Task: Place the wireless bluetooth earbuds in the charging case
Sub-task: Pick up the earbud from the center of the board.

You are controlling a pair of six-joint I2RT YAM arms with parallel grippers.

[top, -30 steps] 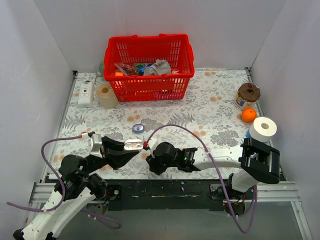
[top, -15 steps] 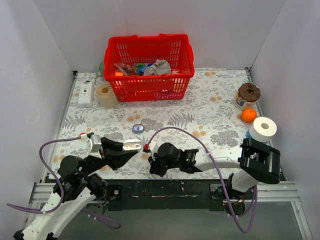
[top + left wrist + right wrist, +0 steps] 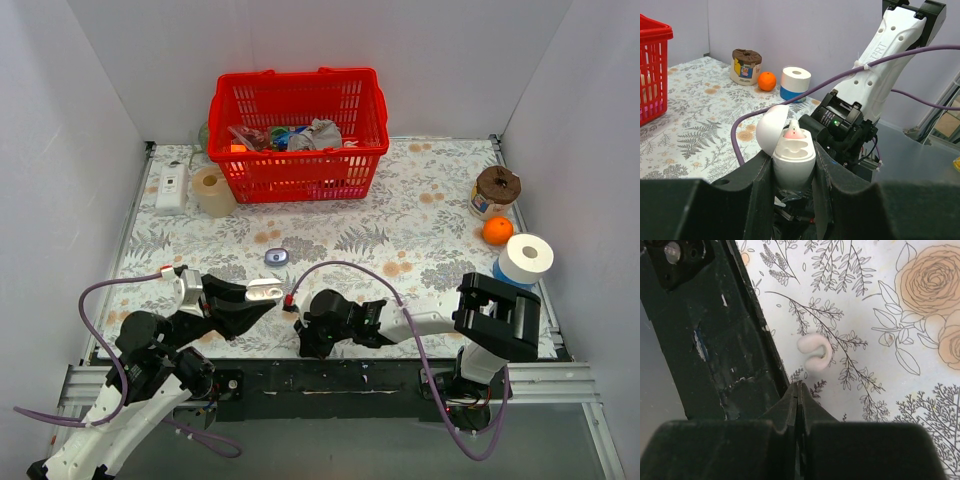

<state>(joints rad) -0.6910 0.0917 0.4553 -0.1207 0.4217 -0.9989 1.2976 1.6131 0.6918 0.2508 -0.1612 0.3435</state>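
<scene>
The only writing I can read is "2RT", embossed on the white plastic shell of my right arm (image 3: pixel 892 47). My left claw (image 3: pixel 792 172) pinches the charging case (image 3: pixel 790 150), a smooth white egg-shaped shell held upright with its domed lid hinged open. 1 pink-tipped earbud (image 3: pixel 794 132) sits in its hollow. My right claw (image 3: pixel 799 390) is pressed together, holding nothing. Just past its tips and not touching them, a glossy, curled white earbud (image 3: pixel 815 352) lies on the floral tablecloth (image 3: pixel 880 300) beside the scuffed black edge strip (image 3: pixel 725 340).
</scene>
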